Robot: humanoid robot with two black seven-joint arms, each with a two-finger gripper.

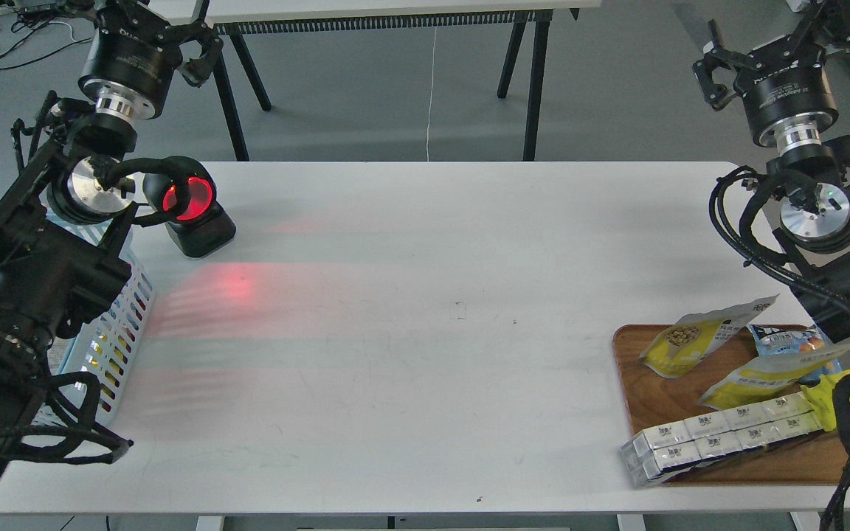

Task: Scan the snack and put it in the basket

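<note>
Progress looks like nil from my seat: nothing has been picked, scanned or dropped yet, as far as I can judge. On the white worktop (425, 310) the snack (690, 338), a yellow and grey-white pouch with tan beans pictured on it, lies tilted at the back left of the brown wooden tray (643, 398) on the right, among a blue packet (786, 343), a second yellow pouch (772, 376) and a row of small white boxes (720, 439). My right end effector (727, 63) is raised well above and behind the tray, holding nothing; its fingers seem parted, though the dark view leaves me unable to say for sure. My left end effector (181, 48) hangs high at the far left, also empty, and I cannot tell its finger spread either. The barcode scanner (189, 206) glows red at the left rear, throwing a red wash across the worktop, and the light blue basket (119, 317) sits just beside it at the left edge, largely hidden by my left arm. Still ahead: grasp the pouch, present it to the scanner, then release it into the basket.
</note>
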